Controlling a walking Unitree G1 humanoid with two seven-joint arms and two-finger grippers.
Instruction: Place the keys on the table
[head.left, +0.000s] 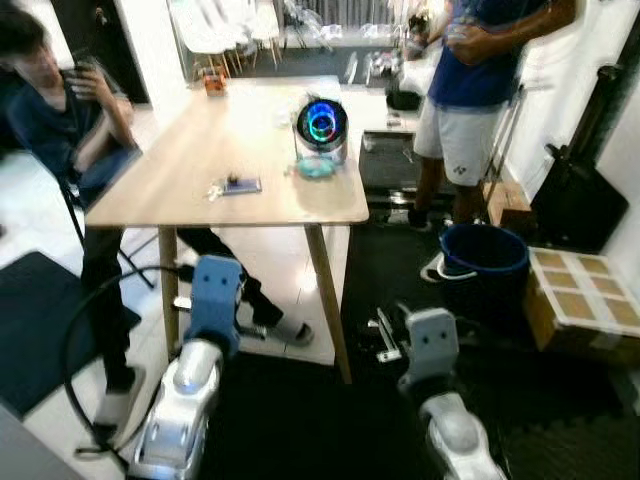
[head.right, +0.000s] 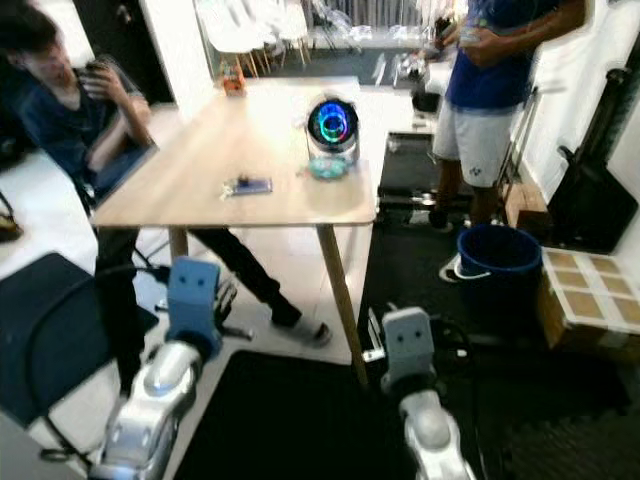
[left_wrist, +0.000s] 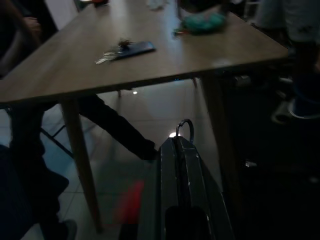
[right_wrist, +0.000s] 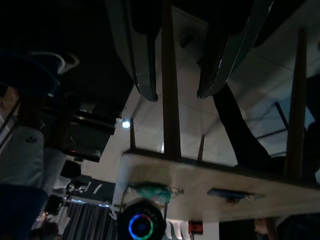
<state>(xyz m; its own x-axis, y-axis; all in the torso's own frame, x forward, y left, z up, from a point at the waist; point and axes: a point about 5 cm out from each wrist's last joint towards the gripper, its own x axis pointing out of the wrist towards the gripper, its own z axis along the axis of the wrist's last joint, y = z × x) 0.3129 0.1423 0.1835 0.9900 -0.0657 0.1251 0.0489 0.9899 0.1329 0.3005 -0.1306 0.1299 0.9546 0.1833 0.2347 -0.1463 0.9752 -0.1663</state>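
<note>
Other keys (left_wrist: 106, 58) lie on the table (head.left: 190, 160) beside a dark blue card holder (left_wrist: 133, 48), but those to be placed are not yet delivered. The left gripper (left_wrist: 181, 141), jaws closed on a small ring, hangs low; the right gripper (right_wrist: 176, 94) hangs parted.

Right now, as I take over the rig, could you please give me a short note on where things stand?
Left gripper: shut, low in front of the table, below its top. A small ring pokes out at its tips; I cannot tell what it belongs to.
Right gripper: open, holding nothing, low near the table's front leg.
Keys: something red shows by the left gripper's fingers, but I cannot tell whether it or any keys hang from that ring.
Done: the ring is gripped; whether the keys are on it, I cannot tell.
Left: placing the keys on the table.
</note>
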